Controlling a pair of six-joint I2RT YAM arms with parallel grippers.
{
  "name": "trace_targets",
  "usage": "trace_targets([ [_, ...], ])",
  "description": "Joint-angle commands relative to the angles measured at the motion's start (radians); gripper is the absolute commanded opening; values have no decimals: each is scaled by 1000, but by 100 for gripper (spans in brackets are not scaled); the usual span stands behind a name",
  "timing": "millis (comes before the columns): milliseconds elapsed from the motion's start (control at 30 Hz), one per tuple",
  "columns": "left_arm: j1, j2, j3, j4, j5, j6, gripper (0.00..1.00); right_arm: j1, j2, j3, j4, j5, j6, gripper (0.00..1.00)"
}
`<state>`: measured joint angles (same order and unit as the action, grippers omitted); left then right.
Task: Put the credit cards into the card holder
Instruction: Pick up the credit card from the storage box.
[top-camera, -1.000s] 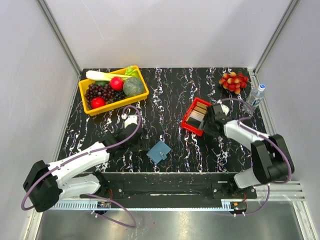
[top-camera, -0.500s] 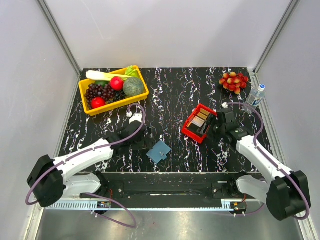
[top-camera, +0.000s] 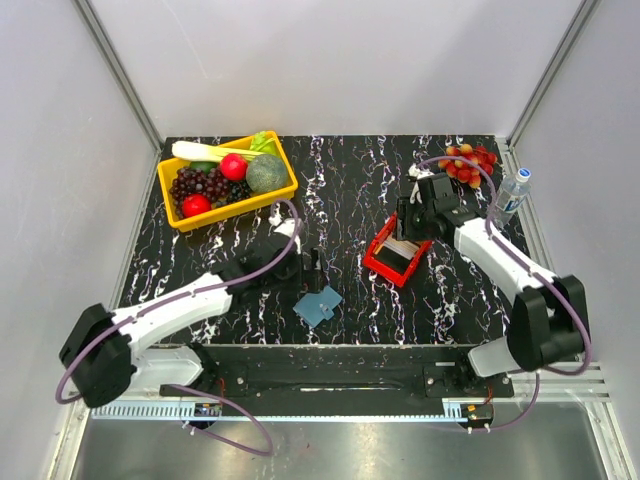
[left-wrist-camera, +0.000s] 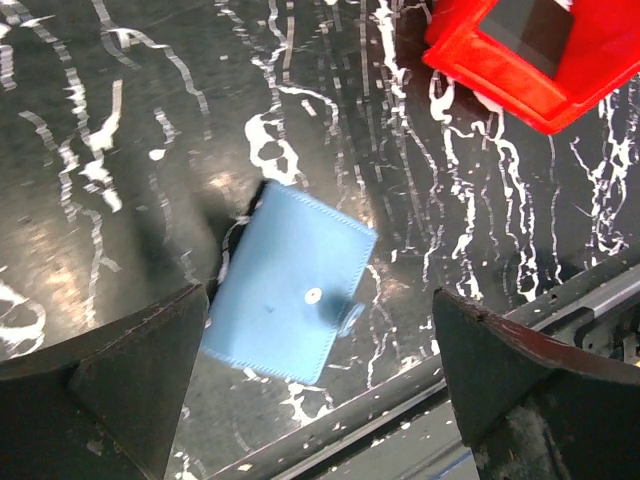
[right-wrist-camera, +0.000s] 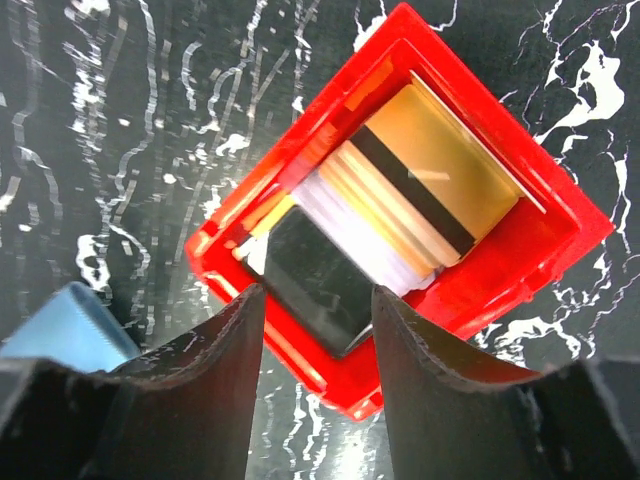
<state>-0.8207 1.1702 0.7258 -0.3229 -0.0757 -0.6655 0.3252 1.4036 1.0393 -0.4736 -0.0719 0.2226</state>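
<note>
The card holder (top-camera: 318, 304) (left-wrist-camera: 290, 285) is a steel-blue pouch, snapped closed, lying flat near the table's front edge. My left gripper (top-camera: 312, 270) (left-wrist-camera: 318, 293) hovers just above it, open wide, with nothing between its fingers. The credit cards (top-camera: 401, 243) (right-wrist-camera: 400, 200) stand stacked in a small red tray (top-camera: 380, 262) (right-wrist-camera: 540, 240): tan-gold, white, orange, and a dark grey card (right-wrist-camera: 315, 290) at the front. My right gripper (top-camera: 408, 232) (right-wrist-camera: 317, 292) hovers above the tray. Its fingers are well above the cards, with nothing between them.
A yellow basket (top-camera: 290, 185) of fruit and vegetables sits at the back left. A red fruit cluster (top-camera: 467, 162) and a water bottle (top-camera: 511, 192) stand at the back right. The metal front rail (left-wrist-camera: 560, 310) runs close beyond the card holder.
My right arm swung from the tray's right side round to its far side, and its jaws narrowed above the tray. My left gripper moved right, nearer the card holder.
</note>
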Motion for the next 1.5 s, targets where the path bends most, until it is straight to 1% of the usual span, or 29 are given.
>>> trace_targets([
  [0, -35, 124, 108, 123, 71, -17, 99, -21, 90, 90, -26, 8, -155, 52],
  [33, -40, 172, 142, 125, 71, -22, 99, -25, 110, 103, -28, 0, -169, 54],
  [167, -52, 347, 256, 163, 135, -34, 98, -31, 161, 126, -31, -14, -196, 54],
  [233, -54, 420, 306, 179, 163, -45, 95, -31, 185, 136, -33, 27, -181, 55],
  [300, -55, 486, 343, 199, 172, -58, 94, -35, 205, 142, -31, 24, -190, 55],
  [400, -55, 558, 389, 222, 192, -83, 91, -38, 227, 142, -33, 40, -178, 55],
  [467, -55, 607, 403, 266, 221, -112, 89, -41, 236, 146, -46, 59, -152, 54],
  [533, -54, 655, 431, 288, 249, -129, 87, -40, 230, 137, -60, 105, -118, 53],
  [600, -54, 700, 457, 303, 272, -141, 84, -41, 218, 124, -59, 119, -97, 53],
  [667, -55, 739, 492, 317, 293, -149, 81, -43, 213, 107, -51, 97, -95, 54],
  [733, -55, 778, 521, 318, 304, -158, 78, -43, 222, 96, -46, 42, -101, 55],
  [867, -51, 822, 561, 318, 307, -174, 68, -44, 256, 102, -45, 17, -118, 57],
  [933, -48, 838, 569, 318, 307, -181, 66, -48, 282, 116, -45, 15, -131, 58],
  [1100, -29, 868, 577, 318, 297, -180, 52, -69, 334, 139, -33, -38, -137, 61],
  [1267, -5, 876, 593, 298, 264, -163, 49, -80, 339, 133, -43, -78, -117, 61],
  [1367, 14, 875, 607, 283, 249, -148, 50, -80, 316, 107, -42, -192, -98, 60],
  [1467, 31, 878, 632, 260, 234, -126, 51, -78, 296, 71, -28, -276, -60, 57],
])
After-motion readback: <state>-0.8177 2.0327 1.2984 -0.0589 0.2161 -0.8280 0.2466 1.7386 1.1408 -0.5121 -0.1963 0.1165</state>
